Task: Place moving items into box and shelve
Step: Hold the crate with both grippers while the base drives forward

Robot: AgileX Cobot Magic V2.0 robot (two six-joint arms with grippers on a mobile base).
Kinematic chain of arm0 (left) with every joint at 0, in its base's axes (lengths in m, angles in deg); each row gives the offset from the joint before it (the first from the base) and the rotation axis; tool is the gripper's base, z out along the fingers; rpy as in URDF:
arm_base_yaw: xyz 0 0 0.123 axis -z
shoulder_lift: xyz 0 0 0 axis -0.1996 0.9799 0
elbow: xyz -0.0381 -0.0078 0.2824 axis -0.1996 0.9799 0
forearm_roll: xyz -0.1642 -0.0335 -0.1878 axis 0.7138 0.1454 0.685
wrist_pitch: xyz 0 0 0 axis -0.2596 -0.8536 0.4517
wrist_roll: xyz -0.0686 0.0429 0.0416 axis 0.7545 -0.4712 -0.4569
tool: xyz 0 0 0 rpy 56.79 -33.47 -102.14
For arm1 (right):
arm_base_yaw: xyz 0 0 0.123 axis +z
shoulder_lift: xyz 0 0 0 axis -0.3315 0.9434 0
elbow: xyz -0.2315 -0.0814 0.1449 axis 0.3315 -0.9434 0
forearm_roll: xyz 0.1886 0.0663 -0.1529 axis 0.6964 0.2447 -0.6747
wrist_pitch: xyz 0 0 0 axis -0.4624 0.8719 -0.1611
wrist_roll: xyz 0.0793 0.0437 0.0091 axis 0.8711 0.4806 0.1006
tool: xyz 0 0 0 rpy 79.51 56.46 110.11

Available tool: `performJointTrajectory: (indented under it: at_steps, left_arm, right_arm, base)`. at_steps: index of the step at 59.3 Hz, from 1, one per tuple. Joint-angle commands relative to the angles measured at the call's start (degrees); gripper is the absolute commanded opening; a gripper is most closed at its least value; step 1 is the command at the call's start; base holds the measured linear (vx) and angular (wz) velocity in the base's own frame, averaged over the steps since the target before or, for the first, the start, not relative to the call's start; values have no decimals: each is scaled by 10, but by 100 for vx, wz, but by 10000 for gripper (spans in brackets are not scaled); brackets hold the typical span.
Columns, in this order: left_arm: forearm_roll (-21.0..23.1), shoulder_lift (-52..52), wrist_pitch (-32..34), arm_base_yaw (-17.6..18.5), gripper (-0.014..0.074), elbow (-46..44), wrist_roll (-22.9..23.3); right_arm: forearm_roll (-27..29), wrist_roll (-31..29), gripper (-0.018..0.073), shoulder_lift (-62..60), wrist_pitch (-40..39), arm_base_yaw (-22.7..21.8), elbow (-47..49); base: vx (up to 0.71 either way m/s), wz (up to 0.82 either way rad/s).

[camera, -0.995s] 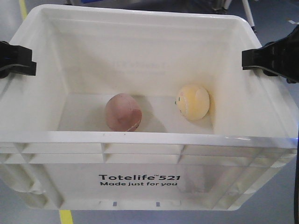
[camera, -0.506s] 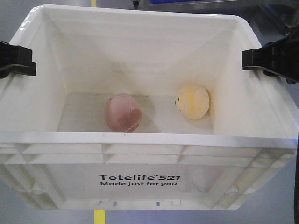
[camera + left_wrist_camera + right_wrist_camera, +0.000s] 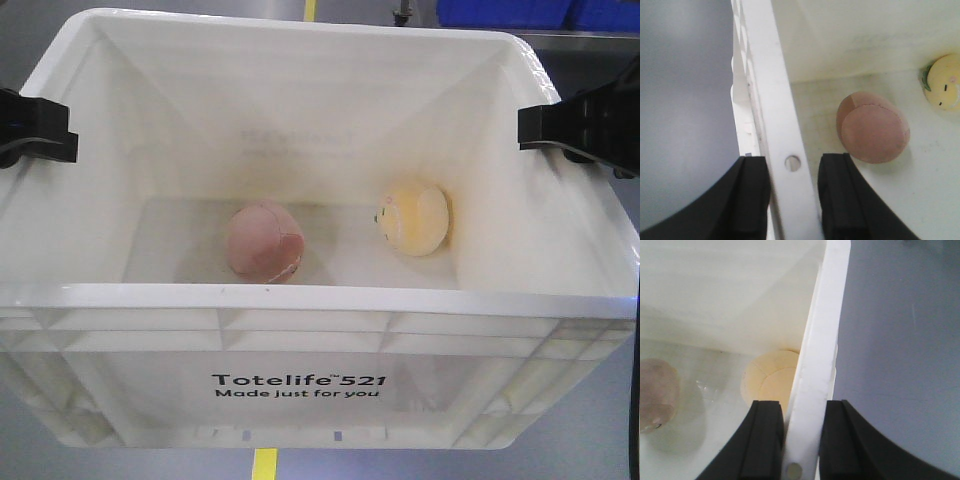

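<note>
A white Totelife box (image 3: 300, 298) is held off the floor between my two grippers. My left gripper (image 3: 35, 130) is shut on the box's left rim (image 3: 775, 100), with one black finger on each side of it in the left wrist view (image 3: 793, 167). My right gripper (image 3: 575, 125) is shut on the right rim (image 3: 825, 325), which it straddles in the right wrist view (image 3: 802, 412). Inside the box, a pink ball (image 3: 264, 241) lies left of centre. A yellow ball (image 3: 413, 217) rests against the right wall. Both balls show in the wrist views: pink (image 3: 874, 127), yellow (image 3: 770, 380).
Grey floor lies all around and below the box. A yellow floor line (image 3: 265, 463) shows under the box's front edge and another stretch of it beyond the far rim (image 3: 310, 10). Blue bins (image 3: 520, 12) stand at the top right, behind the box.
The floor and its yellow line have slid to the right behind the box, and blue bins have come into view. The box stays held the same way. The pink ball stayed in place.
</note>
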Motion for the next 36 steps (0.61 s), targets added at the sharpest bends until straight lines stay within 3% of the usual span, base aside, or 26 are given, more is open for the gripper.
performJointTrajectory:
  at_steps: [1, 36]
  left_arm:
    - [9, -20, 66, 2, -6, -29, -11]
    - [9, -20, 66, 2, -6, -29, -11]
  right_arm:
    - [-25, -11, -6, -16, -69, -3, 26]
    - [-25, -11, -6, -16, -67, -3, 26]
  base:
    - [18, 37]
    - [22, 27]
